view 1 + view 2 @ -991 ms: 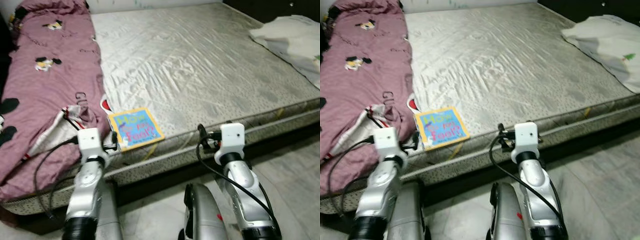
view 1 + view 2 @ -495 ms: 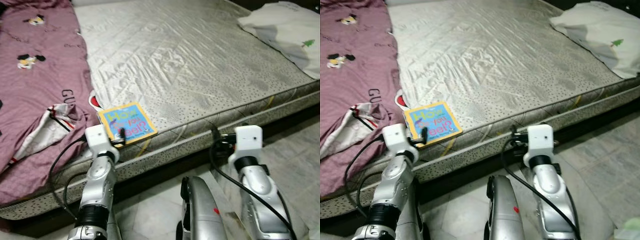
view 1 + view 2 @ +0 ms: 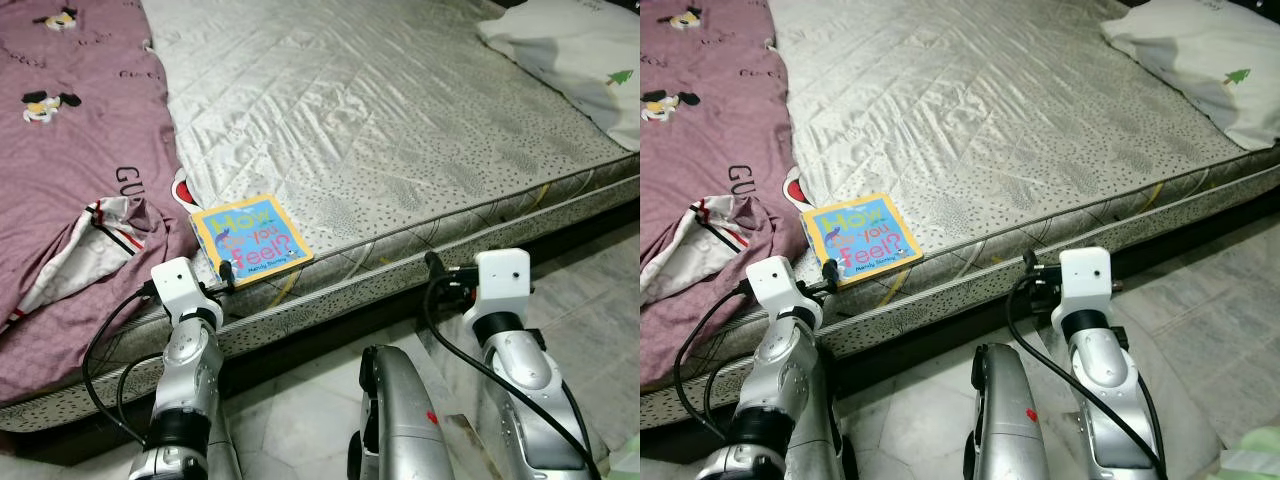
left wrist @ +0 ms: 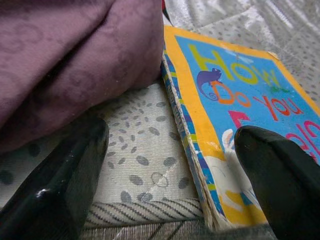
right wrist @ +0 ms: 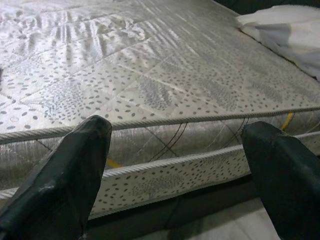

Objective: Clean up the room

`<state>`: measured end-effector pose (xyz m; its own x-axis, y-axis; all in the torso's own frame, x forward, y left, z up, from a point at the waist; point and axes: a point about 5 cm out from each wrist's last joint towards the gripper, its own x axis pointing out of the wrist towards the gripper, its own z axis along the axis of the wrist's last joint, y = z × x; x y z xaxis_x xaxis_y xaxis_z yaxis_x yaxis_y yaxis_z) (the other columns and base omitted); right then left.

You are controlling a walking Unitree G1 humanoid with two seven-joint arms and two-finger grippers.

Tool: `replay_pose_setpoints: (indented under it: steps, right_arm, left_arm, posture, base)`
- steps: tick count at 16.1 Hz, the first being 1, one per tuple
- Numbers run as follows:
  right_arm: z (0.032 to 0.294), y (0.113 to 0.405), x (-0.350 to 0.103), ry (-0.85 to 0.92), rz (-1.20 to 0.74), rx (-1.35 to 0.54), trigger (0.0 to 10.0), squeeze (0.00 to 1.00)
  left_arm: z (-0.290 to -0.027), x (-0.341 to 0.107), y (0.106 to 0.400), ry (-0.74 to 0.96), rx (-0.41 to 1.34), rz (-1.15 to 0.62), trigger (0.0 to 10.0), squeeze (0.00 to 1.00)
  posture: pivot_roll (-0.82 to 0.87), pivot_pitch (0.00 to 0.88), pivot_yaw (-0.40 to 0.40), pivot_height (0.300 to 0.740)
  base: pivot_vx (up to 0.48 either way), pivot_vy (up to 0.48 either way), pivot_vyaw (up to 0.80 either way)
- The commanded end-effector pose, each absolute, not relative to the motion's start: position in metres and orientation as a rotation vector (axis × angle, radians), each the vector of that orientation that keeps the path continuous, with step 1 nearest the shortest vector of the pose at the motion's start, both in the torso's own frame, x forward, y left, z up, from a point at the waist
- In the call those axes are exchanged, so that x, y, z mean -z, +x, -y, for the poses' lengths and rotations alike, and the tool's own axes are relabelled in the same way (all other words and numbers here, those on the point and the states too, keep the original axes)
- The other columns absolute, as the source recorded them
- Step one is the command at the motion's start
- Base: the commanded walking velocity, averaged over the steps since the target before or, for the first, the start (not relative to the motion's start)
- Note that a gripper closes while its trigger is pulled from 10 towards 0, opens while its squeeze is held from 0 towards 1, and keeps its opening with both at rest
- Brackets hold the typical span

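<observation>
Straddling the book [image 4: 240,130] corner, left gripper [image 4: 170,185] fingers gape wide; right gripper [image 5: 175,170] likewise, empty.

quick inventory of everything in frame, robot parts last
mattress: 1, silver-grey, bare, across the frame
blanket: 1, maroon with cartoon prints, along the mattress's left side
book: 1, yellow and blue, flat at the mattress's near edge beside the blanket
pillow: 1, white, far right corner of the mattress
floor: grey tiles, in front of the bed
left pincer: open, at the book's near corner
right pincer: open, facing the mattress's side
</observation>
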<state>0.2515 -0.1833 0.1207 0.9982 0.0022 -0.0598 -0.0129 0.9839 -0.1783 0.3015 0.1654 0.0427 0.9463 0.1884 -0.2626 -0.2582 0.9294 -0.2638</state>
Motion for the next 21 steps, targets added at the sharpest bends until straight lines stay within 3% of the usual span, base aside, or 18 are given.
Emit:
replay_pose_setpoints:
  steps: [1, 9, 16, 19, 20, 21]
  right_arm:
    - [0.186, 0.249, -0.126, -0.188, -0.048, -0.012, 10.0, 0.0]
    - [0.204, 0.24, -0.141, -0.245, -0.057, 0.0, 10.0, 0.0]
    - [0.205, 0.248, -0.148, -0.259, -0.042, -0.001, 10.0, 0.0]
    - [0.204, 0.25, -0.151, -0.26, -0.031, -0.001, 10.0, 0.0]
    - [0.205, 0.251, -0.151, -0.26, -0.029, 0.002, 10.0, 0.0]
    - [0.205, 0.252, -0.151, -0.26, -0.028, 0.003, 10.0, 0.0]
  left_arm:
    - [-0.167, -0.045, 0.306, -0.309, -0.25, -0.229, 10.0, 0.0]
    - [-0.155, -0.019, 0.313, -0.464, -0.224, -0.422, 10.0, 0.0]
    - [-0.125, -0.025, 0.324, -0.725, 0.024, -0.481, 10.0, 0.0]
    - [-0.118, -0.02, 0.32, -0.734, 0.06, -0.552, 10.0, 0.0]
    - [-0.118, -0.019, 0.319, -0.759, 0.062, -0.561, 4.5, 0.0]
    - [-0.119, -0.018, 0.319, -0.774, 0.061, -0.561, 4.5, 0.0]
  posture:
    - [-0.16, 0.112, -0.055, 0.514]
    - [-0.24, 0.127, -0.094, 0.514]
    - [-0.25, 0.11, -0.098, 0.514]
    - [-0.25, 0.104, -0.096, 0.514]
    - [-0.25, 0.099, -0.096, 0.514]
    - [-0.25, 0.099, -0.096, 0.514]
  base:
    - [0.0, 0.0, 0.0]
    - [0.0, 0.0, 0.0]
    - [0.0, 0.0, 0.0]
    - [0.0, 0.0, 0.0]
    - [0.0, 0.0, 0.0]
    - [0.0, 0.0, 0.0]
